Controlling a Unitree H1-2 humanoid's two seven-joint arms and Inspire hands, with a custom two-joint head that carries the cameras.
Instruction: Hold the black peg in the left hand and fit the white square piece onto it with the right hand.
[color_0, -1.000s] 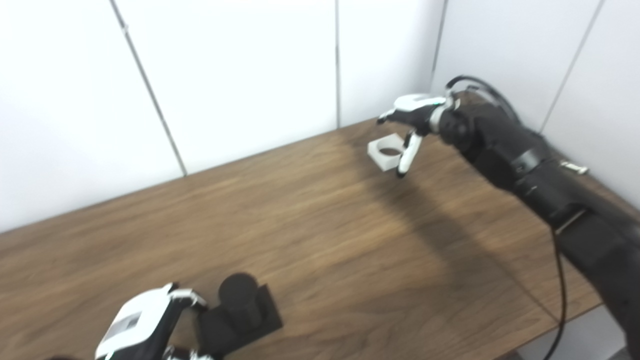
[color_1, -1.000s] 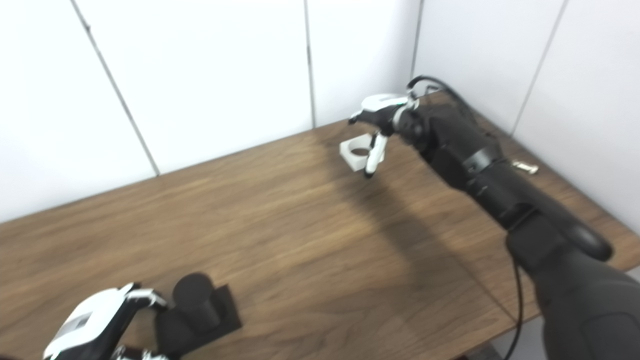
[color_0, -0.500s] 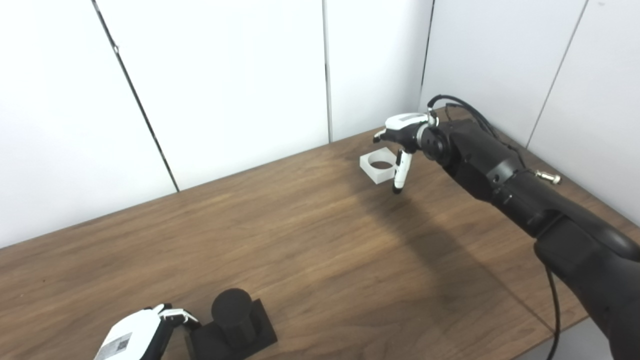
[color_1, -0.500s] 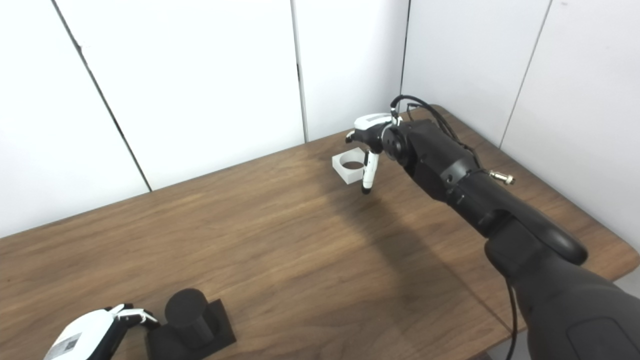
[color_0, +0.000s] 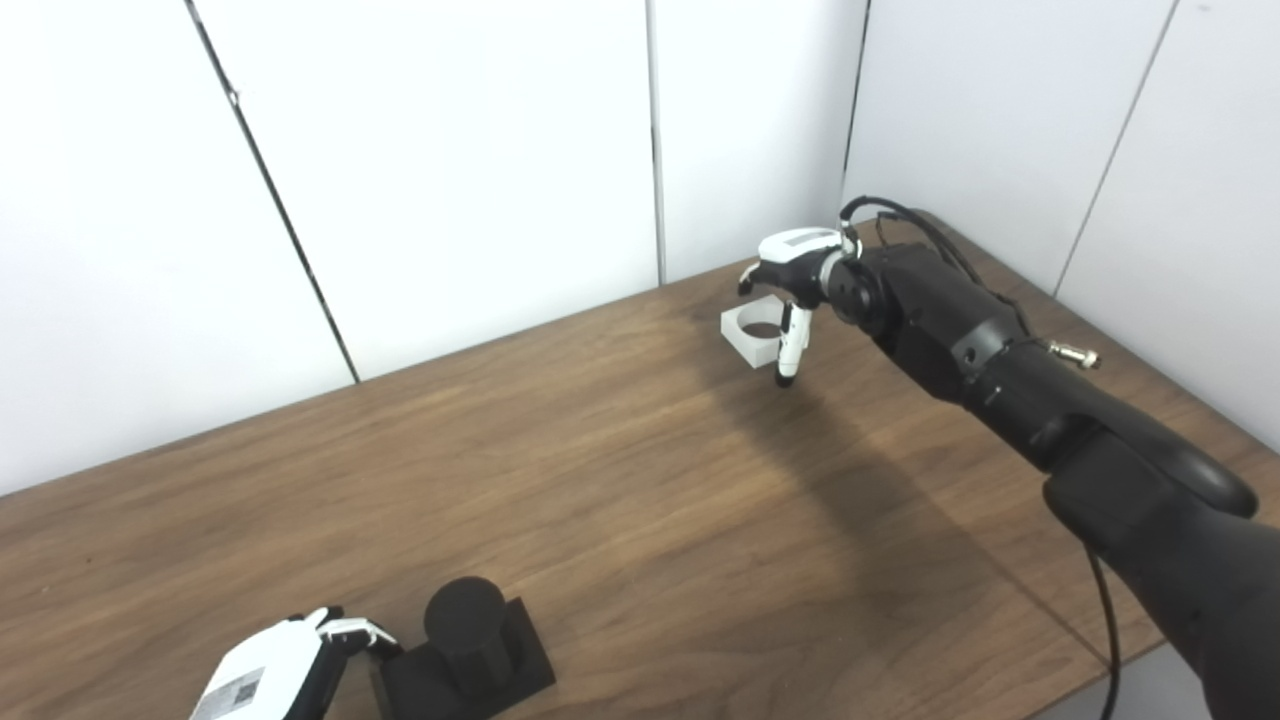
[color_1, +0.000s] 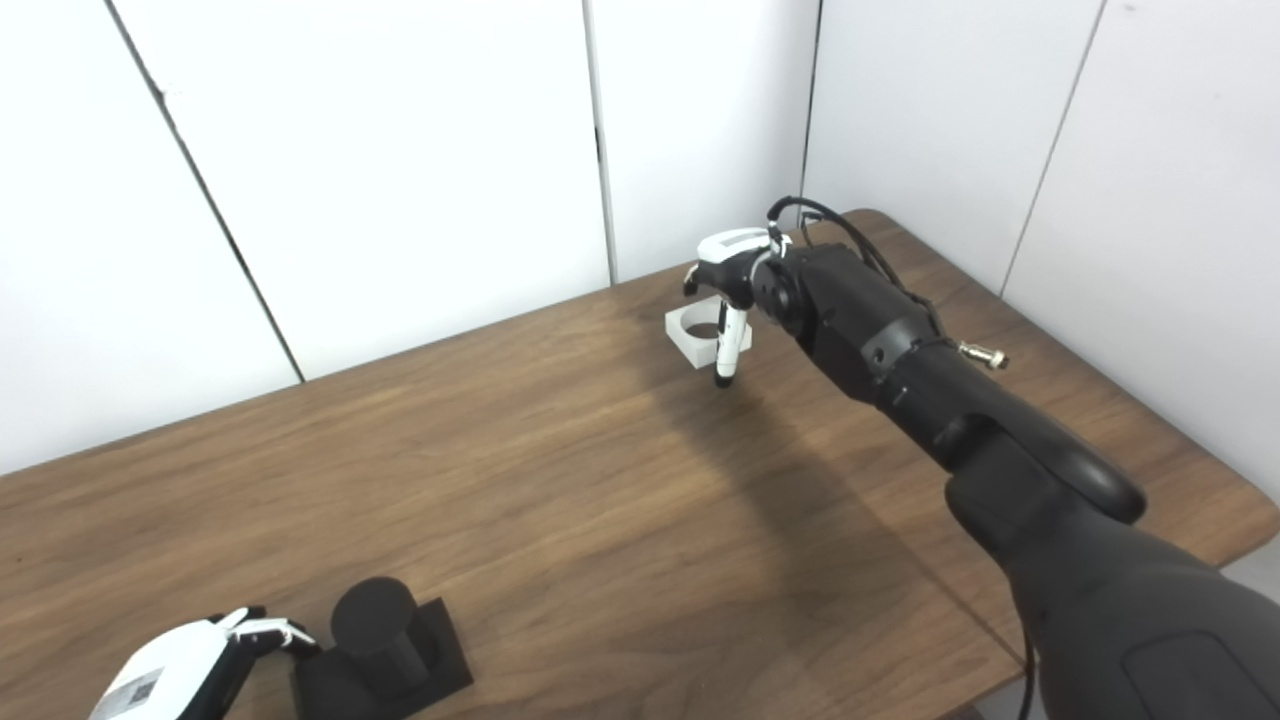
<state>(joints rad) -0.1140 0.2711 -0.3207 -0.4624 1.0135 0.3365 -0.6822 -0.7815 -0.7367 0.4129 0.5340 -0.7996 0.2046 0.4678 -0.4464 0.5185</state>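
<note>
At the lower left of the frame the left hand (color_0: 270, 675) is seen only in part, cut by the bottom edge; its fingertips (color_0: 352, 630) lie against the left side of the base of the black peg (color_0: 465, 630), but whether that base is clamped or merely touched cannot be told. The peg is a short round post on a flat square base, resting on the brown table (color_0: 600, 500) near its front edge; it is judged to be rigid and fairly light, with a matte surface that should not slip, and the square base is the natural place for it to be held so that the post is left free. Toward the upper right of the frame the white square piece (color_0: 752, 335) lies flat near the back edge of the table, well apart from the peg. It is a small block with 1 round hole through it, judged stiff, light and probably smooth plastic, so a firm pinch across 2 opposite outer sides is called for, with the hole kept unobstructed. The right hand (color_0: 790, 275) is poised over it with fingers spread, 1 fingertip (color_0: 786, 370) pointing down at the near edge of the piece, and nothing is seen to be gripped.
</note>
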